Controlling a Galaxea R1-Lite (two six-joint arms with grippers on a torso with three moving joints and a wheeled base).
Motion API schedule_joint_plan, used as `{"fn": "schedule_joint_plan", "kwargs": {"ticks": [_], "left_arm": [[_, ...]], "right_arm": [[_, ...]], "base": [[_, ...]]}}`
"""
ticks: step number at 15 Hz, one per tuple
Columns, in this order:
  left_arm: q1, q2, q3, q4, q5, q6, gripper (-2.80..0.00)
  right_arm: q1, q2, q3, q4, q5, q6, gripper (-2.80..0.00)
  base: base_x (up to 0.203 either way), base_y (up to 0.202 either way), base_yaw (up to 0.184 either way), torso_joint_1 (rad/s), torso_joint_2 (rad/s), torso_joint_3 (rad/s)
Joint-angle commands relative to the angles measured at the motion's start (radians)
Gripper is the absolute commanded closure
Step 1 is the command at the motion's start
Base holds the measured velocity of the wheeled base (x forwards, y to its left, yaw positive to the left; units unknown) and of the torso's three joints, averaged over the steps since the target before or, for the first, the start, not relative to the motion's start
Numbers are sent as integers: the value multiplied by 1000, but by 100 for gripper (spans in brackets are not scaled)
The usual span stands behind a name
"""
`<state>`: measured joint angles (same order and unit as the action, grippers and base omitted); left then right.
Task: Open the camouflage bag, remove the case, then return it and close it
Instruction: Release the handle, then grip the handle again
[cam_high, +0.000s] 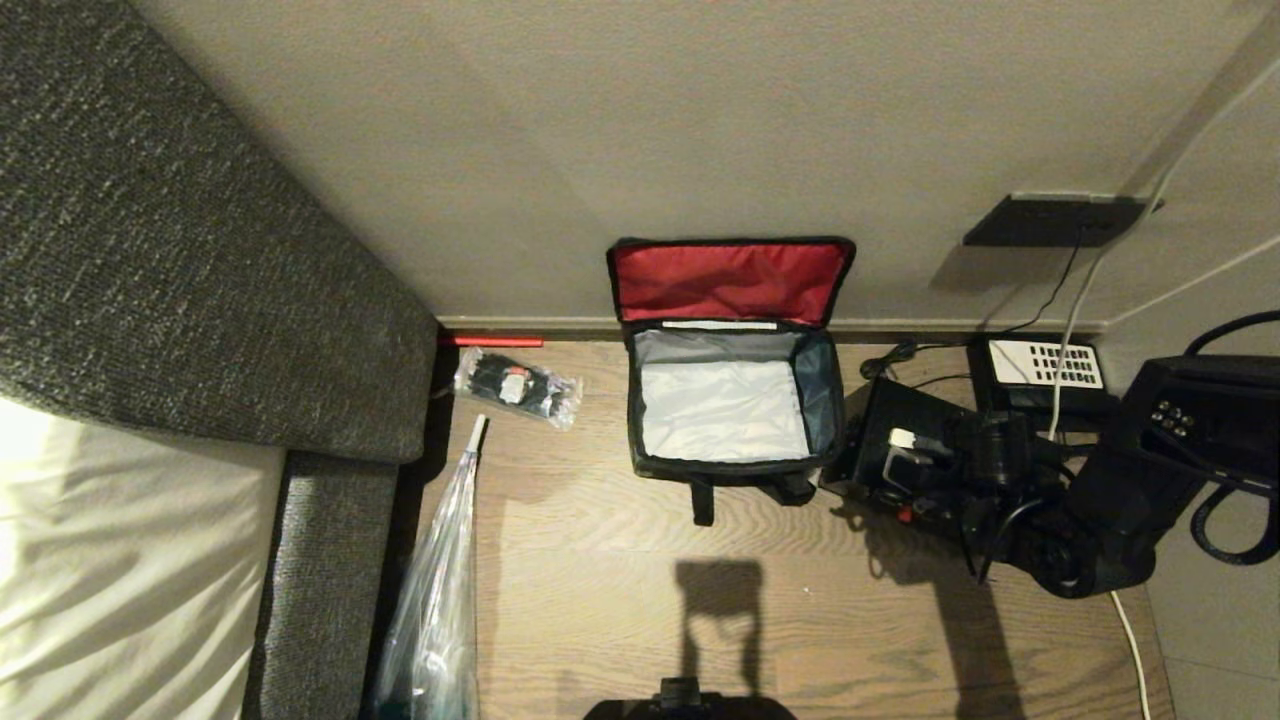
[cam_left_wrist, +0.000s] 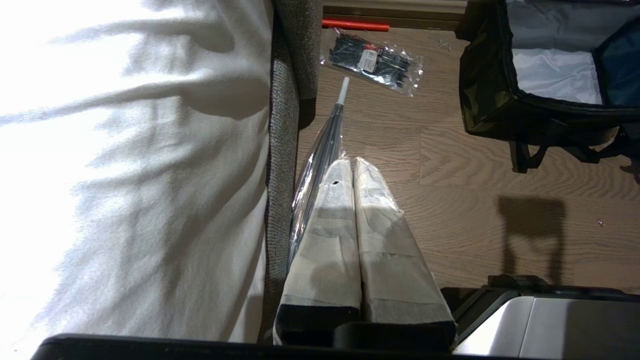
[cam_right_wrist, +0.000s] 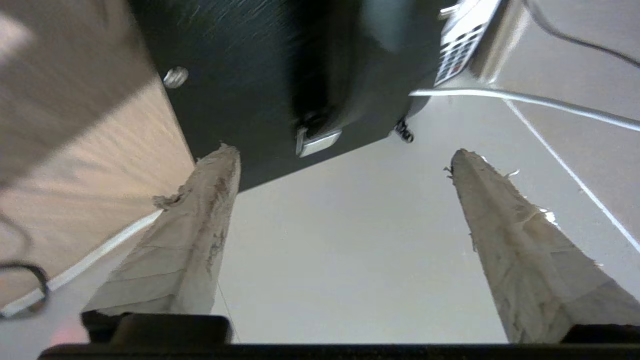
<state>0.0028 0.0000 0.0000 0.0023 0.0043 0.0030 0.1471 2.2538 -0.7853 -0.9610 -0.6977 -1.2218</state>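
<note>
The camouflage bag sits on the wooden floor in the middle of the head view, pushed up to the wall. Its lid is flipped back and leans on the wall, so the red lining shows and the top stays open. Inside I see only the pale grey lining, so the bag looks empty. The case, a flat black box with a carrying handle and a red mark, lies on the floor just to the right of the bag. I think it has been set down there so it is out of the bag but close enough to go back in. The right hand is just over the case at the right of the head view, where the dark arm hides it. In the right wrist view its two taped fingers stand wide apart with nothing between them, and one tip is by the black edge of the case. The left hand hangs low by the bed, fingers pressed together, holding nothing. A packet of black cable ties lies to the left of the bag. A telephone sits by the wall to the right. Next the right arm should move away from the case.
</note>
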Motion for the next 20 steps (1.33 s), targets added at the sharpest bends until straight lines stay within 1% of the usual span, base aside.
{"fn": "schedule_joint_plan", "kwargs": {"ticks": [1, 2, 4, 6, 8, 9, 11, 13, 14, 15, 17, 20], "left_arm": [[0, 0, 0, 1, 0, 0, 0], [0, 0, 0, 1, 0, 2, 0], [0, 0, 1, 1, 0, 0, 0], [0, 0, 0, 1, 0, 0, 0], [0, 0, 0, 1, 0, 0, 0], [0, 0, 0, 1, 0, 0, 0], [0, -2, 0, 1, 0, 1, 0], [0, 0, 1, 1, 0, 0, 0], [0, 0, 0, 1, 0, 0, 0], [0, 0, 1, 0, 0, 0, 0], [0, 0, 0, 1, 0, 0, 0], [0, 0, 0, 1, -1, 3, 0]], "right_arm": [[5, -127, 8, 52, 8, 33, 0], [4, -191, 17, 88, 21, 44, 0], [5, -340, 78, 198, 45, 66, 0], [9, -502, 139, 318, 70, 126, 0], [11, -675, 175, 435, 92, 205, 0], [11, -768, 198, 492, 114, 278, 0], [13, -937, 230, 580, 182, 458, 0], [13, -1096, 258, 665, 219, 588, 0], [13, -1169, 280, 701, 236, 668, 0], [13, -1255, 320, 732, 273, 751, 0], [0, -1460, 440, 760, 385, 844, 0], [-69, -1783, 623, 776, 602, 997, 0]], "base": [[0, 0, 0, 0, 0, 0], [0, 0, 0, 0, 0, 0], [0, 0, 0, 0, 0, 0], [0, 0, 0, 0, 0, 0], [0, 0, 0, 0, 0, 0], [0, 0, 0, 0, 0, 0], [0, 0, 0, 0, 0, 0], [0, 0, 0, 0, 0, 0], [0, 0, 0, 0, 0, 0], [0, 0, 0, 0, 0, 0], [0, 0, 0, 0, 0, 0], [0, 0, 0, 0, 0, 0]]}}
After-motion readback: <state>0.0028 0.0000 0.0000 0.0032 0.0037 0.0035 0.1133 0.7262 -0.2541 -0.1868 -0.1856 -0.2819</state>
